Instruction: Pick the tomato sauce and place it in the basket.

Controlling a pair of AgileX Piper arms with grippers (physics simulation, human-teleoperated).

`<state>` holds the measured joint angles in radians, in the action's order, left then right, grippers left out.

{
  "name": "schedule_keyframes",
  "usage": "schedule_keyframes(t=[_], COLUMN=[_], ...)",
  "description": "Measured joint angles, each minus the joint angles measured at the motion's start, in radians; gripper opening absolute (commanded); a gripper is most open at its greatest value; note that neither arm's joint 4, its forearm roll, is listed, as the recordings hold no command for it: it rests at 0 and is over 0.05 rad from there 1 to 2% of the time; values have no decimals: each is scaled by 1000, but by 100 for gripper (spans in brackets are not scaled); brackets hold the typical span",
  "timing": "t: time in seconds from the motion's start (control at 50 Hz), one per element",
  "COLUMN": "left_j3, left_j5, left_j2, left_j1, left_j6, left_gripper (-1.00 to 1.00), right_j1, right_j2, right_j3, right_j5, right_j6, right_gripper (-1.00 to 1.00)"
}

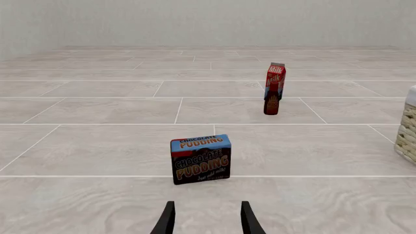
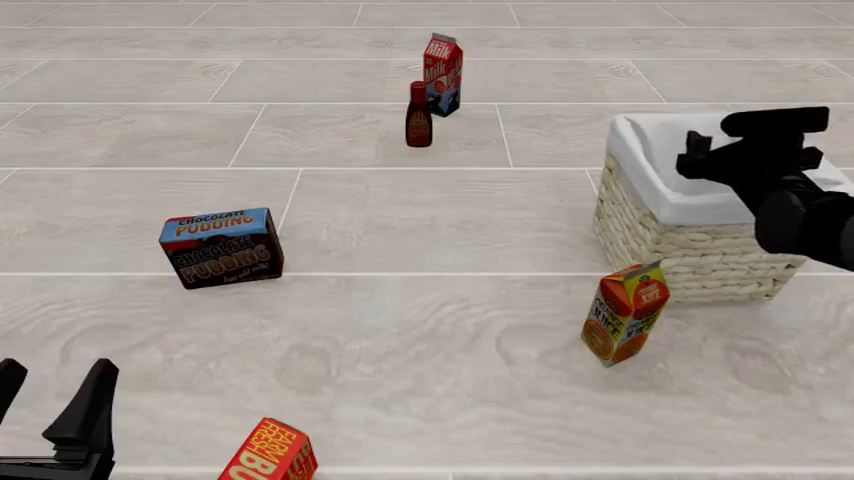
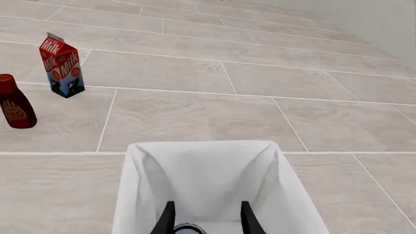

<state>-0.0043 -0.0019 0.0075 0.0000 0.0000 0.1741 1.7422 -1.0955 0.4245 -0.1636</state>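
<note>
The basket (image 2: 694, 262) is pale woven wicker with a white cloth lining (image 3: 133, 195) and stands at the right; its edge also shows in the left wrist view (image 1: 408, 131). My right gripper (image 2: 697, 160) hangs over the basket's opening with its fingers (image 3: 168, 218) spread apart. A small round dark-rimmed top (image 3: 189, 229), seemingly the tomato sauce can, shows low between them, down inside the lining. Most of the can is hidden. My left gripper (image 2: 51, 405) is open and empty at the near left, with a chocolate pudding box ahead of it.
A chocolate pudding box (image 2: 222, 247) lies at the left. A milk carton (image 2: 443, 72) and a dark brown bottle with a red cap (image 2: 419, 116) stand at the back. An orange juice carton (image 2: 625, 312) leans just in front of the basket. An orange box (image 2: 270, 455) lies at the near edge.
</note>
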Motion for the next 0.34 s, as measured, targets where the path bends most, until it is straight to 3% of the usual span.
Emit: schedule_keyframes(t=[0.34], left_j3=[0], left_j5=[0], left_j2=[0], left_j1=[0], left_j6=[0], left_gripper=[100], right_j1=[-6], right_j2=[-15], right_j3=[9], right_j5=[3], right_j6=[5], right_gripper=[100])
